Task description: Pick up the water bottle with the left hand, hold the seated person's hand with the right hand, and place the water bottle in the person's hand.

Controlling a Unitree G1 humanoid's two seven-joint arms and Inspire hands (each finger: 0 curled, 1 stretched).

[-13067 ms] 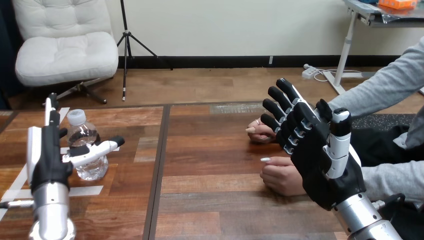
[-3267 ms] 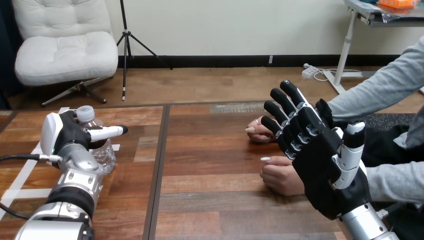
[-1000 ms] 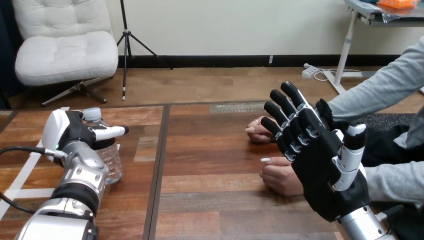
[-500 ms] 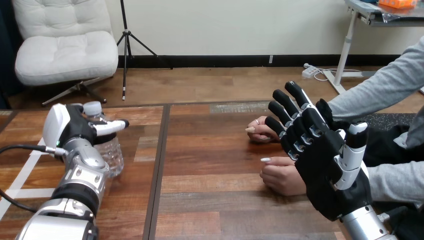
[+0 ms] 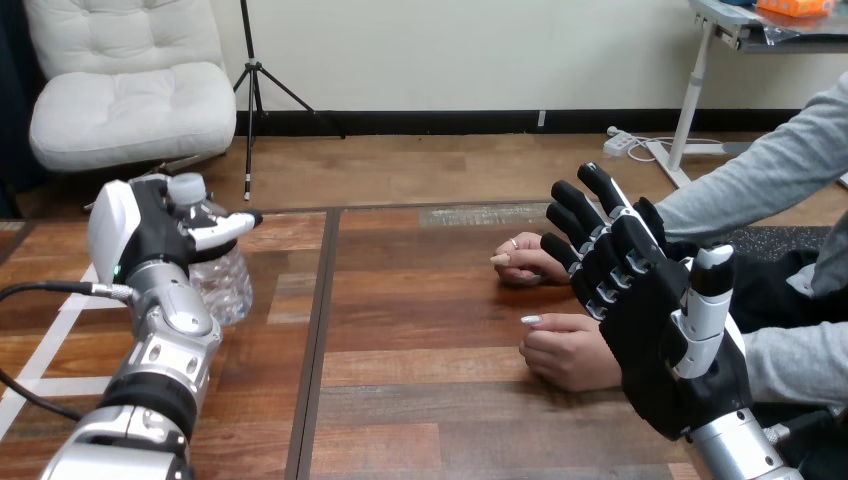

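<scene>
Wooden table [image 5: 420,400] runs under both my arms. My left hand [image 5: 150,235] is wrapped round the water bottle [image 5: 222,285], with the thumb across its front just under the white cap [image 5: 187,188] and the fingers behind it. Over the last second the bottle has come up and moved a little toward the middle of the table. I judge its base is now clear of the wood, though the gap itself is hard to make out. So the pick-up looks done.

My right hand [image 5: 665,340] hangs with its fingers straight and fanned, holding nothing, and it has hardly shifted. It stands in front of the person's nearer hand [image 5: 565,352], which rests curled on the table. I cannot tell whether the two touch. The person's farther hand [image 5: 525,262] lies just beyond, also curled. I have not taken hold there yet, and the nearer hand is closed rather than open, so I think that hold has to come before the bottle can cross.
</scene>
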